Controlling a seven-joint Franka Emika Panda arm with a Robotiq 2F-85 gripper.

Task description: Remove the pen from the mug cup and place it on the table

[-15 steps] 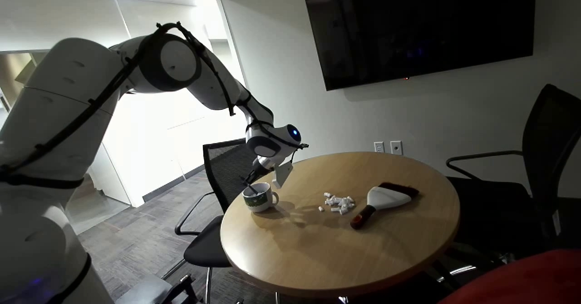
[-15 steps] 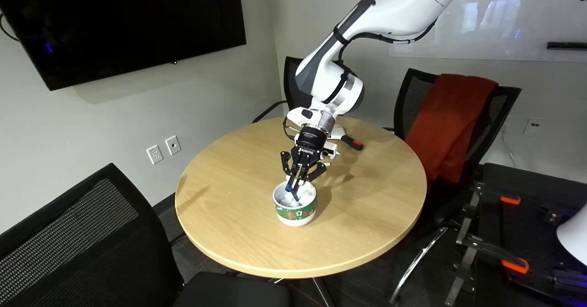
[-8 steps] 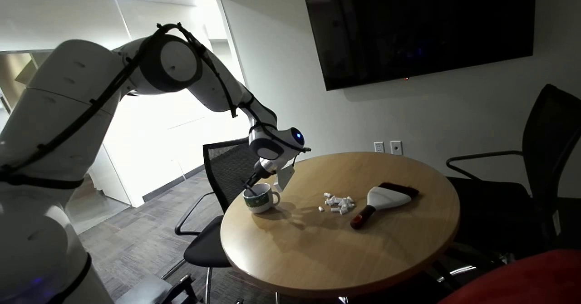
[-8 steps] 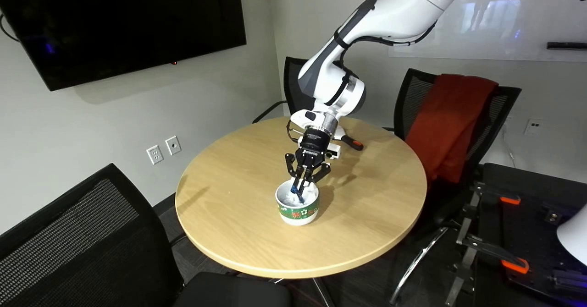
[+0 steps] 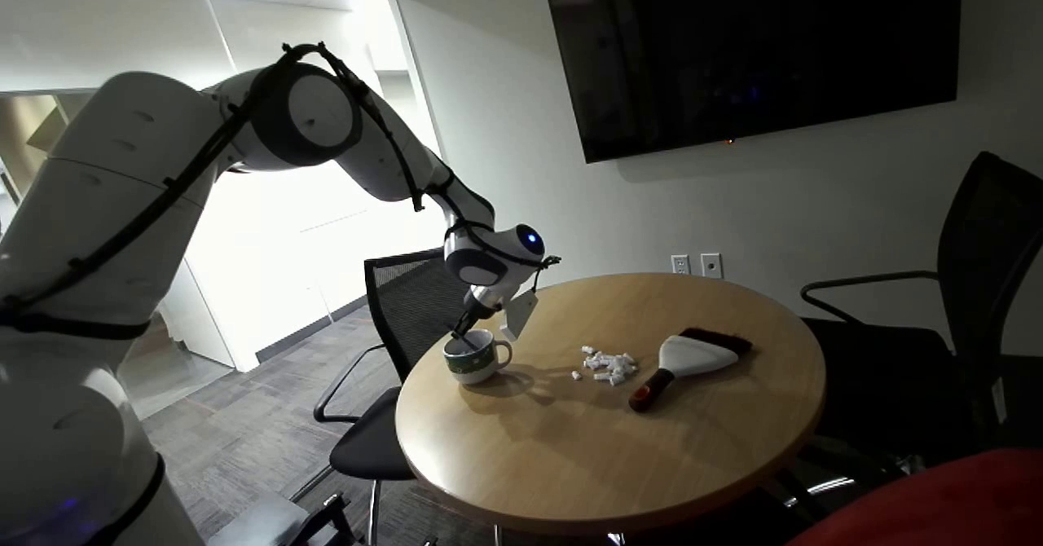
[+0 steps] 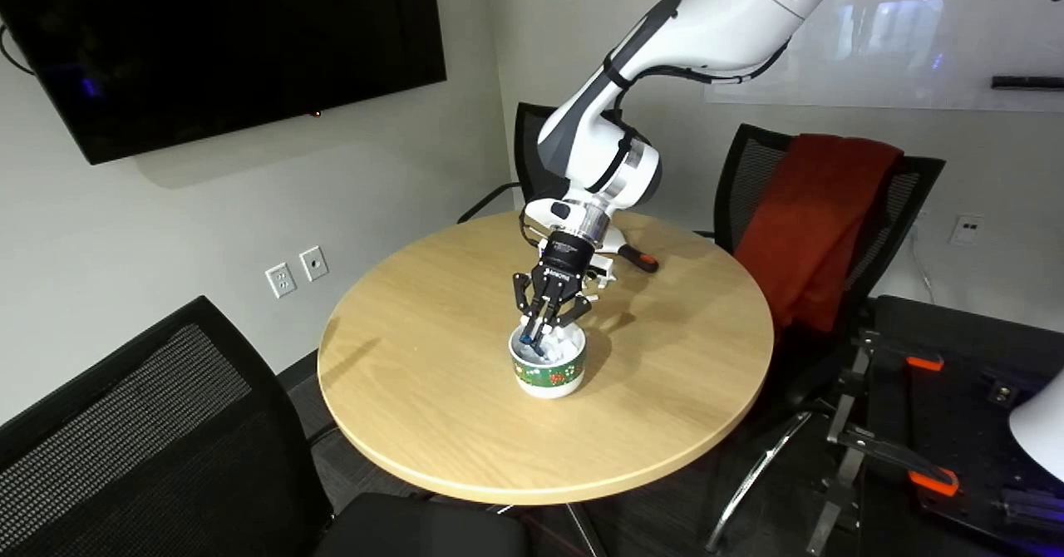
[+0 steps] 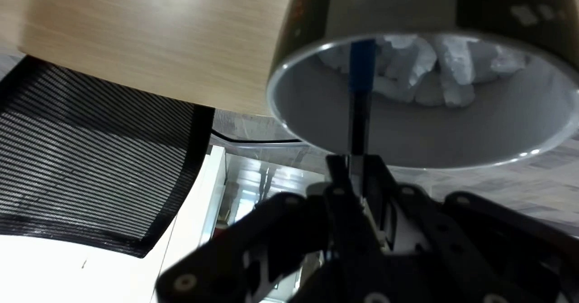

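Note:
The mug cup (image 5: 477, 364) is whitish with a green patterned band and stands near the edge of the round wooden table (image 5: 570, 456). It also shows in an exterior view (image 6: 550, 377) and in the wrist view (image 7: 429, 133), with whitish pieces (image 7: 420, 70) inside. The pen, with a blue part (image 7: 362, 65) and a dark shaft, leans in the mug; its lower end is hidden among the pieces. My gripper (image 7: 355, 159) is at the mug's rim, its fingertips closed on the pen's upper end. In an exterior view the gripper (image 6: 534, 334) is over the mug's opening.
Small white pieces (image 5: 609, 365) lie loose on the table. A white tool with a dark-red handle (image 5: 697, 356) lies beyond them. Black chairs (image 5: 407, 301) stand around the table, one with a red cloth (image 6: 810, 224). A dark screen (image 6: 224, 41) hangs on the wall.
The mug has shifted along the table, rightward in both exterior views. My gripper has stayed at its rim, moving slightly, and the pen is still between the fingers.

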